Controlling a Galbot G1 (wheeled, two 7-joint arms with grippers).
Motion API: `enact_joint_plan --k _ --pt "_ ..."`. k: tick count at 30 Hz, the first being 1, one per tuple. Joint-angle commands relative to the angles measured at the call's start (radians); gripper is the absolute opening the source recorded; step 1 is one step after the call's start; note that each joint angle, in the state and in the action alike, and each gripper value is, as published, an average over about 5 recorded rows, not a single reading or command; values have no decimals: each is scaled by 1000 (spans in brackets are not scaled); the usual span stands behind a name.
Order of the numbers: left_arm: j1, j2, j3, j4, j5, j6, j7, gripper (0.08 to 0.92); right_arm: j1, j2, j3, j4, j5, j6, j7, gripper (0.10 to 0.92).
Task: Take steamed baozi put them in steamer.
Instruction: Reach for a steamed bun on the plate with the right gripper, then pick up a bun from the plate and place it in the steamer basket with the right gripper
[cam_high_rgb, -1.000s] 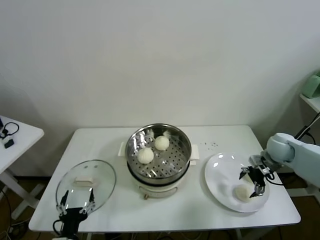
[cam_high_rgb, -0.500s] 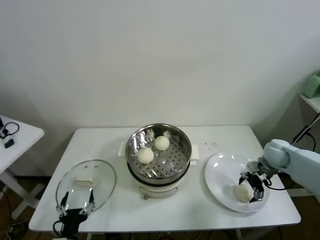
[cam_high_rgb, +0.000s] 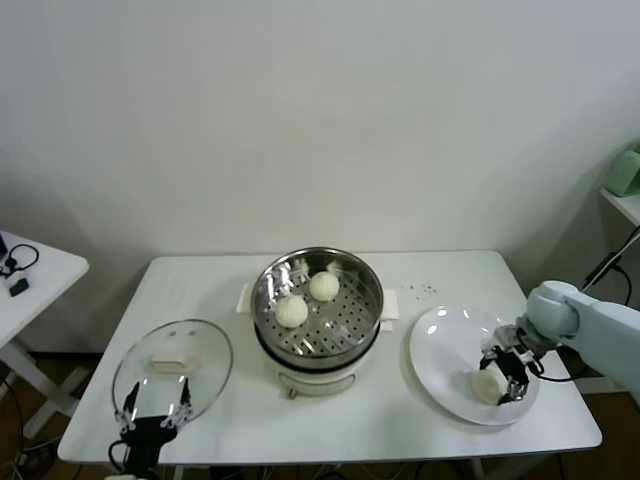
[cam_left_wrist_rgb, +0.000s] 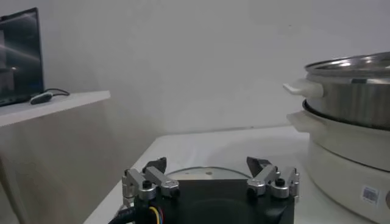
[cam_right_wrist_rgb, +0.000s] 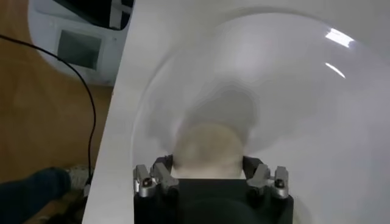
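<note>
right end effector (cam_high_rgb: 503, 377) closing on smooth domed baozi (cam_high_rgb: 486, 385) | on glossy white plate (cam_high_rgb: 445, 345) | left end effector (cam_left_wrist_rgb: 210, 178) apart, parked

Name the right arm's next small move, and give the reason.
Probably finish the squeeze, then lift straight up. The right gripper sits low over the plate with its fingers on either side of the bun there, seemingly touching it. Two buns already lie in the steamer, so this one goes there next. The left gripper waits open by the glass lid.
</note>
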Motion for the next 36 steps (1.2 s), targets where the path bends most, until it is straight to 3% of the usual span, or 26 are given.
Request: enact_joint_plan --k 1,9,23,36 --pt "-1 1 0 -7 -16 7 1 823 12 0 3 2 -10 7 -2 710" --pt "-5 3 -1 -1 -14 7 1 823 159 9 21 81 -72 114 -51 704" --pt "45 54 26 -6 13 3 6 823 715 184 -156 302 -296 477 -121 704" --pt "90 57 40 -22 44 -15 14 823 675 467 -150 359 -305 475 -118 704"
